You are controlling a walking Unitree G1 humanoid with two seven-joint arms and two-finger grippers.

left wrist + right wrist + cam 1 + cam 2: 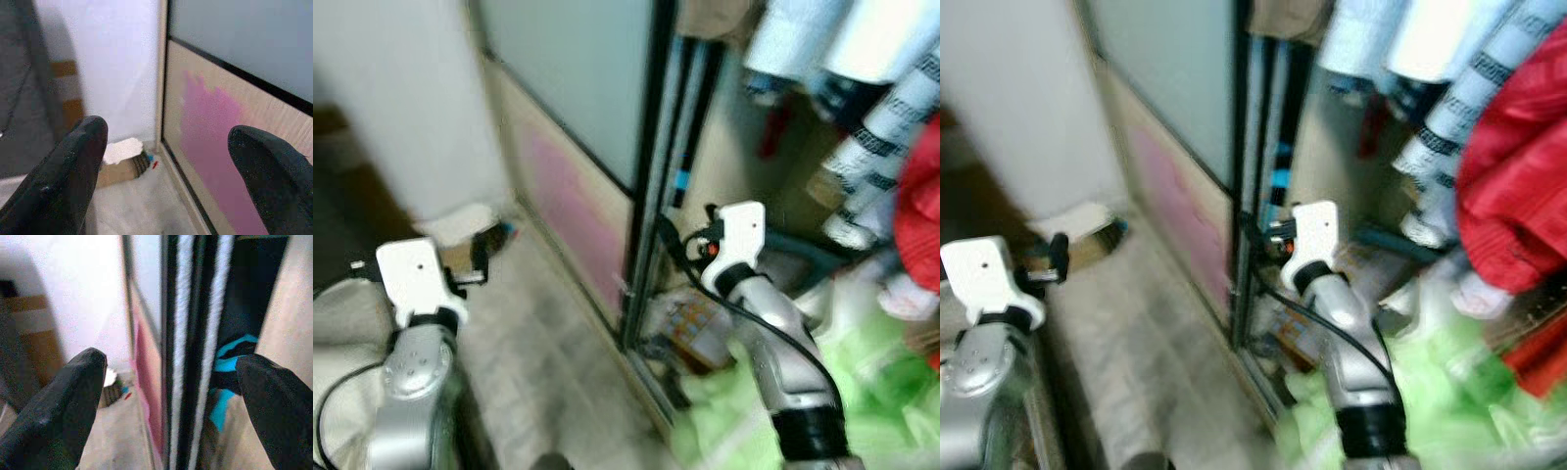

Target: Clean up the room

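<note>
Clutter fills the open closet: a green bag [862, 411] on its floor, a red garment [1513, 196] hanging above. The right gripper [171, 396], fingers spread and empty, faces the sliding door's [578, 88] black edge. The left gripper [166, 166], likewise open and empty, faces the door's pink panel [215, 132].

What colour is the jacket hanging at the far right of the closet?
Red. The jacket shows best in the right eye view, hanging beside pale striped clothes.
</note>
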